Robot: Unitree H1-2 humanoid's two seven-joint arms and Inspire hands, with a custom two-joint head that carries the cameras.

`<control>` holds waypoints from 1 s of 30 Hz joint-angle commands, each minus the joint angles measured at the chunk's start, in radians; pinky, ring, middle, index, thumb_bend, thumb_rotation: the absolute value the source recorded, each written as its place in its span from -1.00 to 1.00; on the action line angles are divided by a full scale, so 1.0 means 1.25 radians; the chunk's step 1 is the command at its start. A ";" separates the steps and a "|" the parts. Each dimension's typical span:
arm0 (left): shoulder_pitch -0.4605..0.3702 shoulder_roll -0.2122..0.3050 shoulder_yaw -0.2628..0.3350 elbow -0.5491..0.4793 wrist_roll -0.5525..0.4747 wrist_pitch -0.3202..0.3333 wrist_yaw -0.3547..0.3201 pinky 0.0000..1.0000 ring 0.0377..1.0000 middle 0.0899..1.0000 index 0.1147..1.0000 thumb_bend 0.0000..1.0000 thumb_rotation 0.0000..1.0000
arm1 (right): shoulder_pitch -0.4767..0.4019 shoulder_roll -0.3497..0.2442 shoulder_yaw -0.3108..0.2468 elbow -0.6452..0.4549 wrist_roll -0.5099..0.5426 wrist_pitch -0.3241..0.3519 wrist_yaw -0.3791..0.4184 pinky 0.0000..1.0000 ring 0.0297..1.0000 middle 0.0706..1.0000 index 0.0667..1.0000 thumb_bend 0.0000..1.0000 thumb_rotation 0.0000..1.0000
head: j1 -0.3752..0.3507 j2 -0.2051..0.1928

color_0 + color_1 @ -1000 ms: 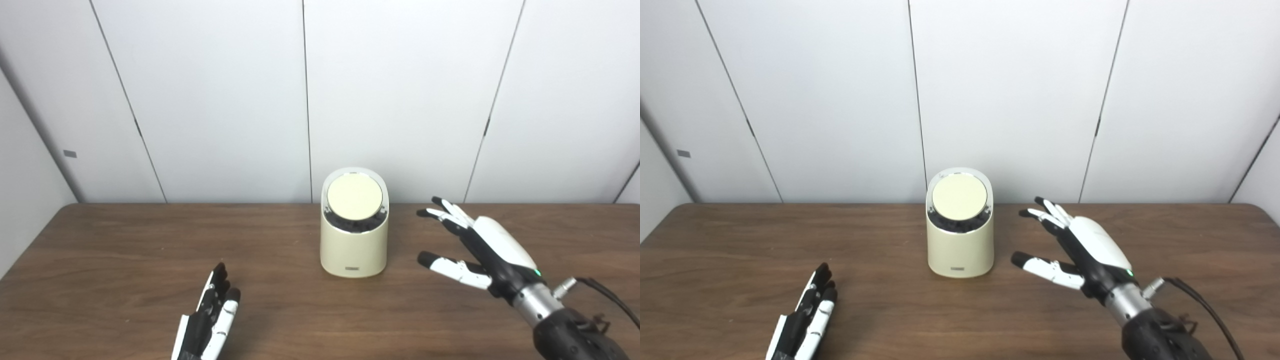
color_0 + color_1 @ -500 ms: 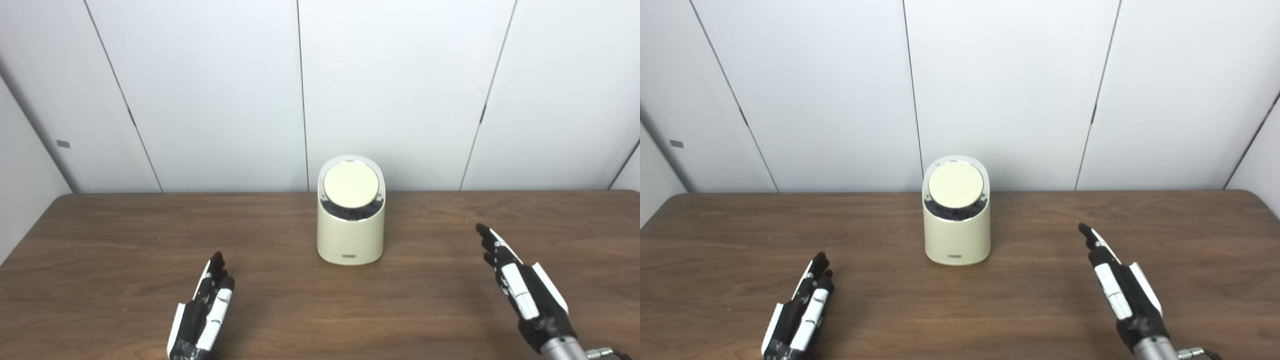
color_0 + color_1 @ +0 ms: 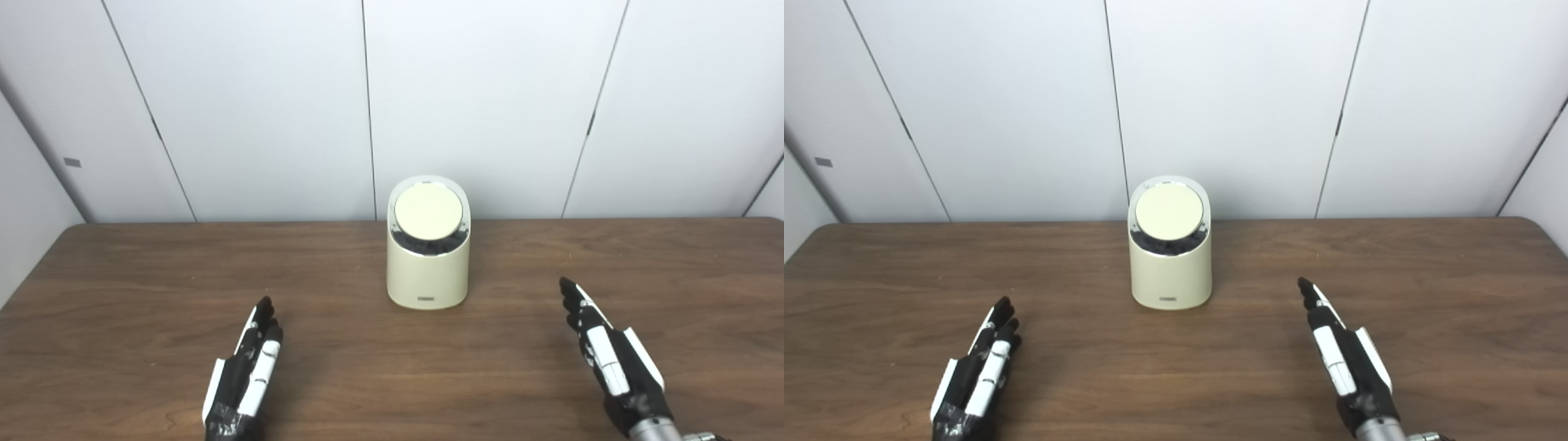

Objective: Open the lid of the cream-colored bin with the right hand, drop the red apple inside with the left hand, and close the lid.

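Note:
The cream-colored bin point(image 3: 428, 269) stands upright in the middle of the brown table, its round lid point(image 3: 427, 211) down and tilted toward me. No red apple shows in either view. My left hand point(image 3: 245, 373) is held above the table at the front left, fingers straight and held together, holding nothing. At the front right my right hand point(image 3: 612, 361) is edge-on, fingers extended toward the bin, empty and well apart from it.
The table point(image 3: 122, 294) runs from edge to edge, its rounded far corners near the white panelled wall point(image 3: 490, 92) right behind the bin.
My right hand has pulled back from beside the bin to the front right and turned edge-on. The camera has tilted, so the whole scene sits higher. The left hand has barely moved.

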 commanded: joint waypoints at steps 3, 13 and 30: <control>-0.003 0.015 0.005 -0.041 -0.005 -0.004 -0.008 1.00 1.00 1.00 1.00 -0.05 0.26 | -0.009 0.005 -0.005 -0.029 0.034 -0.026 -0.012 1.00 0.97 0.97 0.90 0.22 1.00 | 0.000 0.016; 0.038 0.008 0.019 -0.094 -0.016 0.021 0.001 1.00 0.99 1.00 1.00 0.00 0.54 | 0.006 0.021 -0.021 -0.039 0.101 -0.013 -0.019 1.00 1.00 1.00 0.94 0.27 1.00 | 0.010 0.041; 0.065 0.007 0.028 -0.110 -0.003 0.016 0.006 1.00 0.94 0.95 0.96 -0.11 0.50 | 0.035 0.015 -0.037 -0.018 0.121 -0.064 -0.023 1.00 0.99 0.99 0.94 0.29 0.99 | -0.009 0.056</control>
